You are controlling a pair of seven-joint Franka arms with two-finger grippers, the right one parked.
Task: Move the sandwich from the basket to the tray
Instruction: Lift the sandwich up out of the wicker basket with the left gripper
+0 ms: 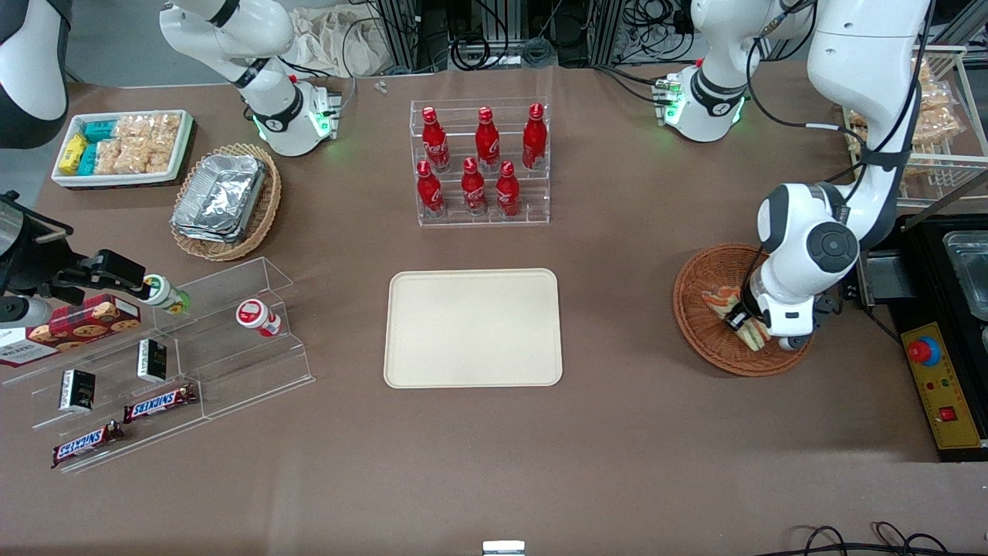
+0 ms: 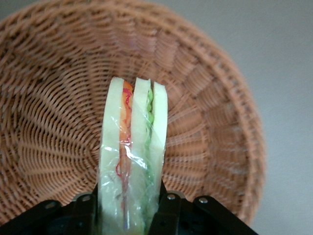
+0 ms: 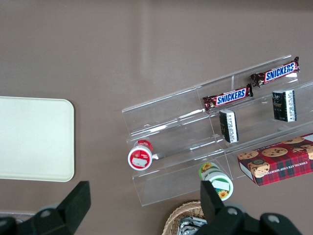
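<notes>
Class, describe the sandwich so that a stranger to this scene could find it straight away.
Start at the brown table and go toward the working arm's end, to the round reddish-brown wicker basket. The gripper is down inside it, shut on the sandwich. It is the only clear-wrapped wedge of pale bread, with orange and green filling stripes.

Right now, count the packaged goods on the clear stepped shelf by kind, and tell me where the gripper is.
Snickers bars: 2
Small black packets: 2
Cups: 2
Cookie box: 1
Total: 7
The gripper is in the basket, shut on the sandwich.
</notes>
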